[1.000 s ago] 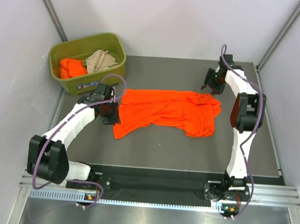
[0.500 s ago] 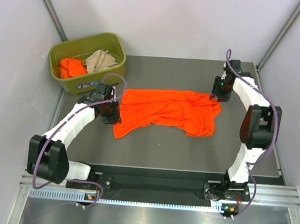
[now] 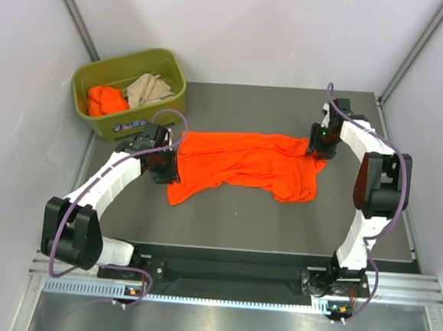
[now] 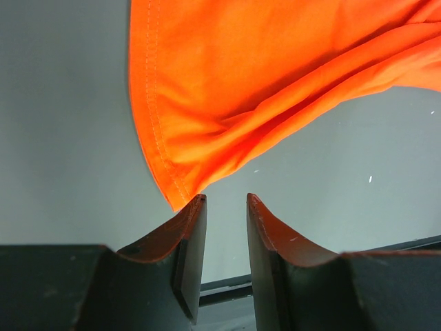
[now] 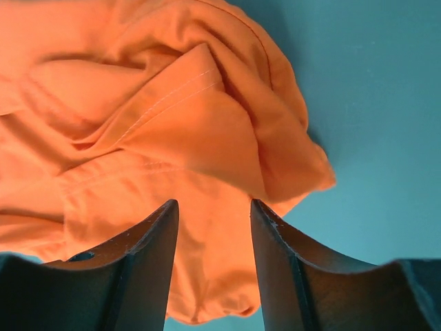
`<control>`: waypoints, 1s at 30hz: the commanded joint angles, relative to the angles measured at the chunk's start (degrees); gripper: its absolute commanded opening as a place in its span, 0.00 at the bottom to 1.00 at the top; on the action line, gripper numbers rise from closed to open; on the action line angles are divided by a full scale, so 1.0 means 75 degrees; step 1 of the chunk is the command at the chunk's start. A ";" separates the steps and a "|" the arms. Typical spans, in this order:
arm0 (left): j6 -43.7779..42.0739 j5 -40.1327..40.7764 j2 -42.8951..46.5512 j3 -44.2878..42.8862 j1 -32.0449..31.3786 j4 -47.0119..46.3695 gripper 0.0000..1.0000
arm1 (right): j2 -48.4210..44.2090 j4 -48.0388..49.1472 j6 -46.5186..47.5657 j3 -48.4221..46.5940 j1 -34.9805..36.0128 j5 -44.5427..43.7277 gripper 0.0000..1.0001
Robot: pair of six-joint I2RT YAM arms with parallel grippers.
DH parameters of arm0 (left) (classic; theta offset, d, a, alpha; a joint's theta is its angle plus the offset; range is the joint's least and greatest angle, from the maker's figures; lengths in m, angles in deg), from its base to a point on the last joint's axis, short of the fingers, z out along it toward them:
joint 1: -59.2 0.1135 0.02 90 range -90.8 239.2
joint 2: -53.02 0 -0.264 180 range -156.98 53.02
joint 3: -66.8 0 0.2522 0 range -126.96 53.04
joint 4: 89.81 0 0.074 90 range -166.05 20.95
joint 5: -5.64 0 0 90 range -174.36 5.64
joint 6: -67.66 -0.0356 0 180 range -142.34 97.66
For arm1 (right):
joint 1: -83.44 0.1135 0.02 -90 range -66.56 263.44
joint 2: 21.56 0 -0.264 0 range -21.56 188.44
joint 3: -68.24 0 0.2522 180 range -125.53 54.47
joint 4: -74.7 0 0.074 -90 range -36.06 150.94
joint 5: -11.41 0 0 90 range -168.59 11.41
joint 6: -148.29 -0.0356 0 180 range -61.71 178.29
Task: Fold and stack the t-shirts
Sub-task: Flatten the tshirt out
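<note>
Top external: a bright orange cotton t-shirt (image 3: 245,163) lay rumpled across the middle of the dark grey table (image 3: 272,108). The left gripper (image 3: 164,169) sat at its left edge, the right gripper (image 3: 320,146) at its far-right corner. An olive-green plastic bin (image 3: 176,74) at the far-left corner held a second orange t-shirt (image 3: 104,99) and a beige-tan t-shirt (image 3: 147,89).

Left wrist: fingers (image 4: 189,234) narrowly parted, nothing between; the shirt's hemmed corner lay just at one fingertip.

Right wrist: fingers (image 5: 148,241) spread, with bunched shirt fabric below and between them.
</note>
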 commanded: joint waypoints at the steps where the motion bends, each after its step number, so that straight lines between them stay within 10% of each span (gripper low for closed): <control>1: -0.0046 -0.0157 -0.0070 -0.0281 0.0024 -0.0145 0.35 | 0.0266 0.0236 0.0262 -0.0310 0.0062 0.0019 0.47; 30: -0.0046 -0.0063 -0.0012 -0.0257 0.0059 -0.0063 0.35 | 0.1439 0.0130 0.0239 -0.1330 0.0050 0.0242 0.38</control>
